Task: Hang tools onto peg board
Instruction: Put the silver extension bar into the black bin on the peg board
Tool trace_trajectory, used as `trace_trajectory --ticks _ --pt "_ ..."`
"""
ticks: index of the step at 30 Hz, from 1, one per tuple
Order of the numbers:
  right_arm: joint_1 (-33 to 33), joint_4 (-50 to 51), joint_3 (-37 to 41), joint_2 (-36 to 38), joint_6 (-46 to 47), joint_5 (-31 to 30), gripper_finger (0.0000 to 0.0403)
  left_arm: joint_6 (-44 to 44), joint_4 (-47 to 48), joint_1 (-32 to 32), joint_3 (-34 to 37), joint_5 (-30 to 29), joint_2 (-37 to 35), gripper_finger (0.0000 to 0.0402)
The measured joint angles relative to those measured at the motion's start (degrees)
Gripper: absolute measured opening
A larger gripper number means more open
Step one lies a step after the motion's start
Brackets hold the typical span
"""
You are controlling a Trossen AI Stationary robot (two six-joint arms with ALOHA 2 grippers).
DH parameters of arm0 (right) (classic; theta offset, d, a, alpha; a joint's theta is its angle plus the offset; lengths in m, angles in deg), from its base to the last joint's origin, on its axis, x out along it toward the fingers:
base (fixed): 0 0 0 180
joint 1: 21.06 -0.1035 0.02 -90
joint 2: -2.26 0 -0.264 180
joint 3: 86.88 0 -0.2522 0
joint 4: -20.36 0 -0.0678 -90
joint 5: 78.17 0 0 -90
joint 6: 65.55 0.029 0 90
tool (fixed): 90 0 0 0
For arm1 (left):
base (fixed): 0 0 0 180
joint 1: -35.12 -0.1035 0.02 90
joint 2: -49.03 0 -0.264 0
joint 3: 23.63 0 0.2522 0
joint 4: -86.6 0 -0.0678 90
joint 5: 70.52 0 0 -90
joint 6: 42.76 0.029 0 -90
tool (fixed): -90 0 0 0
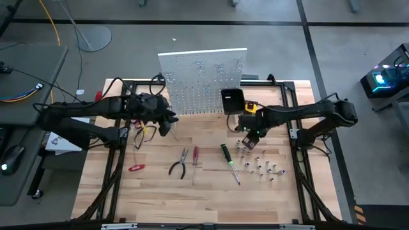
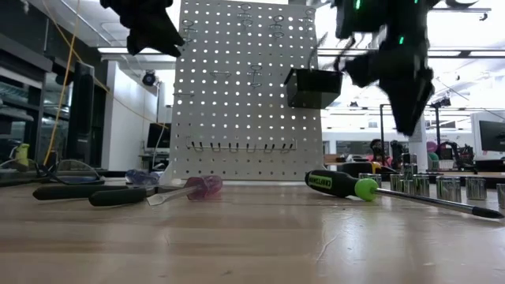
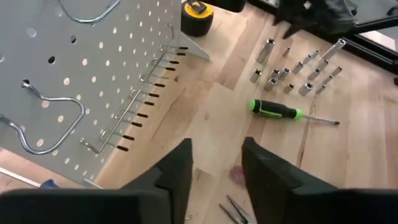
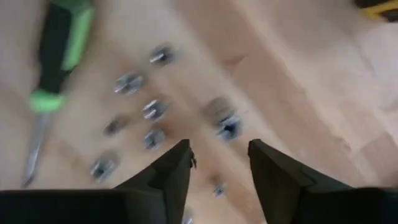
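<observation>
High view: the peg board (image 1: 203,80) stands at the tabletop's (image 1: 211,198) far edge, with bare wood open in front. Pliers (image 1: 179,163), a red screwdriver (image 1: 195,160) and a green-black screwdriver (image 1: 228,160) lie mid-table. The left gripper (image 1: 167,121) hovers beside the board's left end; the right gripper (image 1: 250,137) hangs over scattered sockets (image 1: 262,165).

Low view: a black bin (image 2: 312,87) hangs on the board; its contents are hidden.

Left wrist view: fingers (image 3: 177,171) parted, grasping nothing.

Right wrist view: fingers (image 4: 177,171) released, empty above sockets.
</observation>
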Motion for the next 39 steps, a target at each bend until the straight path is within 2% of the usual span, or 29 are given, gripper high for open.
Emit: trace_trajectory --ticks 4,9,17,31,35,39 --pt "2.7 -0.9 3.8 -0.1 1.7 1.9 0.0196 0.0 0.0 0.0 0.0 0.0 0.1 0.0162" --pt "2.5 -6.0 6.6 -0.1 4.1 4.5 0.0208 -0.1 0.0 0.0 0.0 0.0 0.1 0.0172" --pt "1.1 -9.0 6.2 -0.6 6.2 0.3 0.0209 -0.1 -0.1 0.0 0.0 0.0 0.1 0.0173" --pt "1.2 -10.3 6.2 -13.5 5.9 -0.1 0.0209 -0.1 -0.1 0.0 0.0 0.0 0.1 0.0173" --pt "1.1 -11.4 6.1 -15.7 5.2 0.4 0.0191 0.2 -0.1 0.0 0.0 -0.1 0.1 0.0173" --pt "0.7 -11.8 6.1 -15.8 5.7 -0.1 0.0128 1.4 -0.1 0.0 0.0 -0.1 0.1 0.0173"
